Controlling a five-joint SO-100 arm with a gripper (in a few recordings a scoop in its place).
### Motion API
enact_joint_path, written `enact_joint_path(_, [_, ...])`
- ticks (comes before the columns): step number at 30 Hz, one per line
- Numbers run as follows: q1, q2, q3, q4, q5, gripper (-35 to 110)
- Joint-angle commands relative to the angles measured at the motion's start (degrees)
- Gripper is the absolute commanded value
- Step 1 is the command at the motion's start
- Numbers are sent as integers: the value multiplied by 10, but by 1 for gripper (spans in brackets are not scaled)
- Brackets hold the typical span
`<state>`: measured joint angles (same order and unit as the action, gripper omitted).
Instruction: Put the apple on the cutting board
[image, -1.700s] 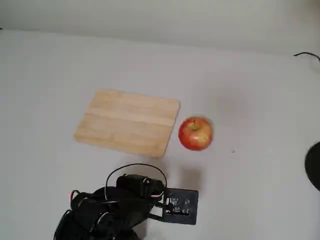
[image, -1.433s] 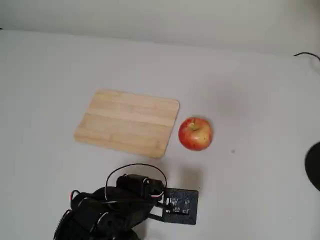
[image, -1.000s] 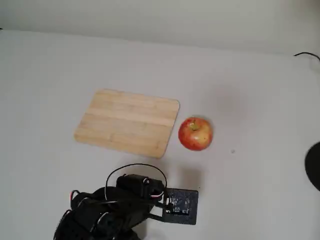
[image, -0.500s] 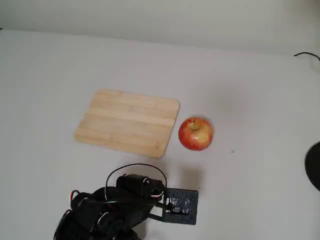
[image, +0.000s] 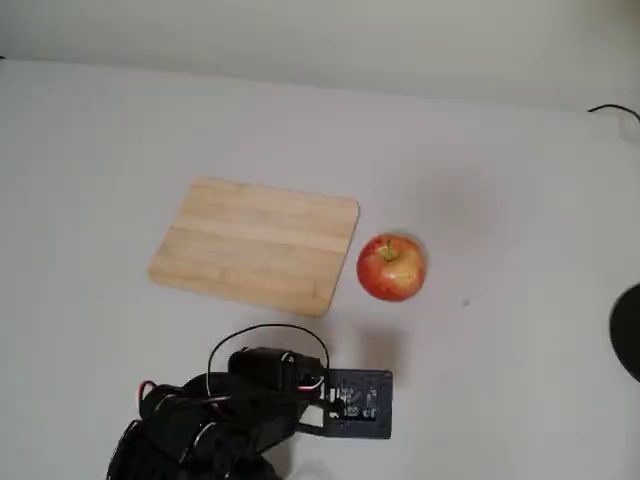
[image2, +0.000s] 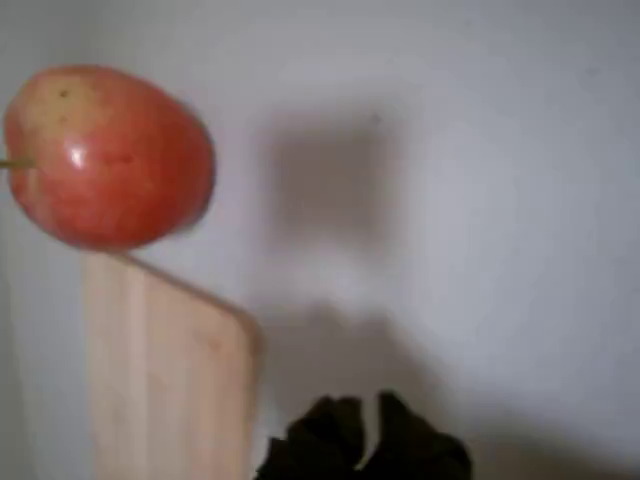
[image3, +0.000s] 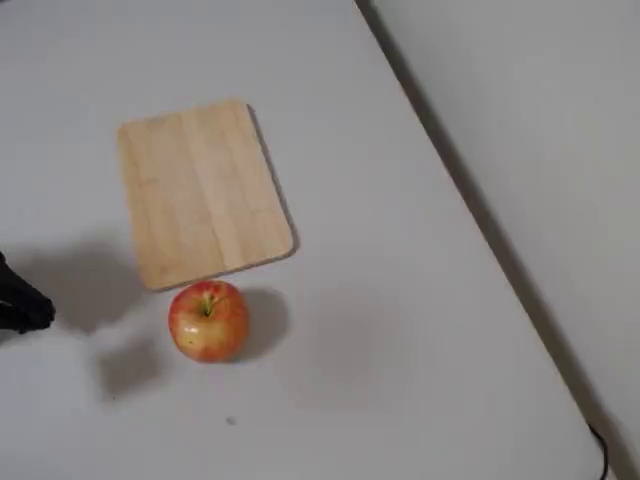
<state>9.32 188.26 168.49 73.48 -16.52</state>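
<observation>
**Q:** how is the arm posed here, and can the gripper state be made out?

**A:** the black arm (image: 215, 425) is seen folded low at the bottom edge of a fixed view, left of center, with a looped black cable arched over it and a small dark circuit board (image: 358, 404) stuck out to its right. The gripper (image2: 366, 450) is only glimpsed as a dark blurry lump at the bottom center of the wrist view, so open or closed can't be told tbh. Nothing is seen held in it.

**Q:** ok, and the apple and the board?

**A:** the apple (image: 391, 267) is found on the table (image: 500, 180), a bit right of center in that fixed view, just beside the right short edge of the cutting board (image: 256, 244), not on it. It's round and glossy, red with yellow-orange patches, stem dimple facing up. The board is flat pale bamboo with rounded corners, and lengthwise strips are visible. The table is a plain matte white surface. In the other fixed view the apple (image3: 207, 320) is seen just below the board's lower edge (image3: 200, 190), a soft shadow cast on its right.
</observation>
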Motion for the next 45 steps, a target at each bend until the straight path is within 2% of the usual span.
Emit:
enact_joint_path(1, [-5, 1, 16, 22, -7, 2])
enact_joint_path(5, [-3, 1, 25, -21, -46, 0])
enact_joint_path(8, [10, 1, 26, -60, -91, 4])
enact_joint_path(9, [14, 1, 13, -62, -99, 7])
enact_joint_path(11, [21, 1, -24, -50, -99, 23])
enact_joint_path(14, [-4, -4, -71, -74, -67, 30])
enact_joint_path(16, [-25, -61, -114, -94, -54, 33])
enact_joint_path(20, [-22, -351, -287, -122, -26, 43])
enact_joint_path(25, [-20, -653, -542, -47, -17, 48])
enact_joint_path(32, [-1, -945, -846, 79, -25, 59])
enact_joint_path(37, [25, -1107, -1013, 183, -54, 66])
enact_joint_path(45, [58, -1264, -1153, 242, -89, 67])
